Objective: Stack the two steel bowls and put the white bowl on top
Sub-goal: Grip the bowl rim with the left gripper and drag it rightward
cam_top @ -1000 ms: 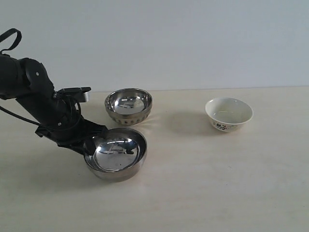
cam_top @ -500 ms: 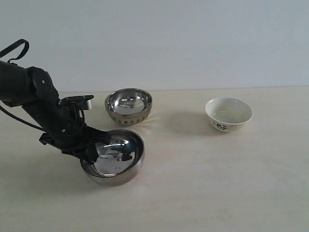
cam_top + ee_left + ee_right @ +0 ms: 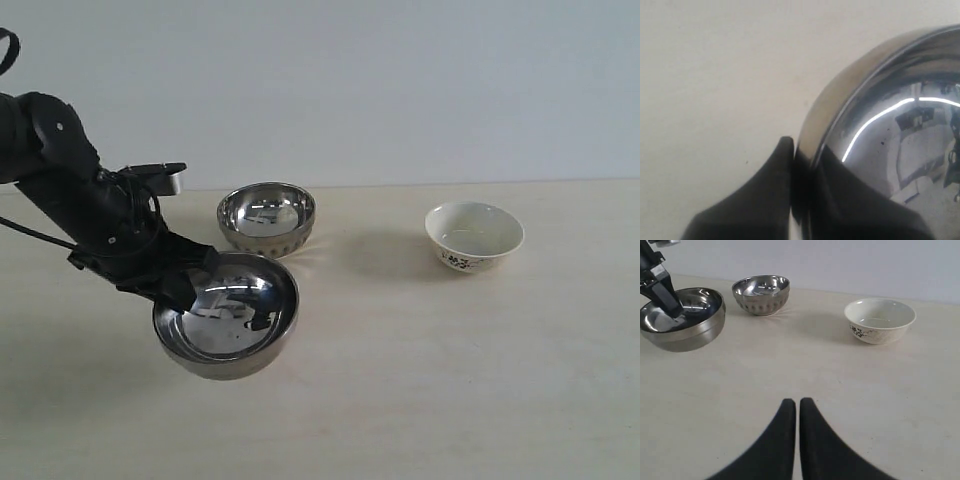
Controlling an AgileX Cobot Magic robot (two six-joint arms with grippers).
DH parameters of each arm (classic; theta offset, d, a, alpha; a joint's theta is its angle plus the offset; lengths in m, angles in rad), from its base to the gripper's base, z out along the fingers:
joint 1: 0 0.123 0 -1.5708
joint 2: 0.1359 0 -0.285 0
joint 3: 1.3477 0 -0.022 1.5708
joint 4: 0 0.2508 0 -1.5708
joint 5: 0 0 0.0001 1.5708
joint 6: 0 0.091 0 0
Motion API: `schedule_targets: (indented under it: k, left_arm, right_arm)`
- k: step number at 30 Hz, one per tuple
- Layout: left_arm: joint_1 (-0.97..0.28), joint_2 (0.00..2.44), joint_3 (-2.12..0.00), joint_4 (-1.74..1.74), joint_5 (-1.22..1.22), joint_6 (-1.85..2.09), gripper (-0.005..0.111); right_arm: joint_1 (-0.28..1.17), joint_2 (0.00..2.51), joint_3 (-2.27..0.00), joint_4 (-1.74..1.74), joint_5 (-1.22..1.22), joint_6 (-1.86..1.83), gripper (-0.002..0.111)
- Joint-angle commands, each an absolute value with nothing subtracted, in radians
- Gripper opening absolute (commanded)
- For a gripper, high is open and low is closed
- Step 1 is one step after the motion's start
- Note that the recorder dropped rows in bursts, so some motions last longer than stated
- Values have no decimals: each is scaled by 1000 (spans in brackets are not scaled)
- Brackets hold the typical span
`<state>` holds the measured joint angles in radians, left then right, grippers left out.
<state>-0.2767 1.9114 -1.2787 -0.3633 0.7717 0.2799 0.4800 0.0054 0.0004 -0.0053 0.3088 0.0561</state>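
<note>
A plain steel bowl hangs tilted just in front of the dimpled steel bowl. The left gripper pinches its thin rim. The bowl looks light, stiff and slick, so it may slip. The white bowl, probably fragile, stands well to the right of the dimpled steel bowl. The right gripper is closed and empty.

A pale wooden table meets a plain whitish wall.

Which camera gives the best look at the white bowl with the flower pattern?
The right wrist view: the white bowl appears largest there, rim and dark floral print clear. The exterior view shows it whole but smaller, the print faint. The left wrist view shows the plain steel bowl, not the white one.
</note>
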Motion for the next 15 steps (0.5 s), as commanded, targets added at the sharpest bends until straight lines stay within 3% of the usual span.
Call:
schedule_targets:
  k: [1,9,15]
  left_arm:
    - [-280,1859,-1281,-366,864,292,4]
    - [-280,1824,-1281,-439,1004,315,4]
    - [-348,1824,-1281,-557,945,394,4]
  right_arm:
    - [474,0,0,-11,304,53,0]
    - [474,0,0,-11,304,53,0]
    - [474,0,0,-11,304,53,0]
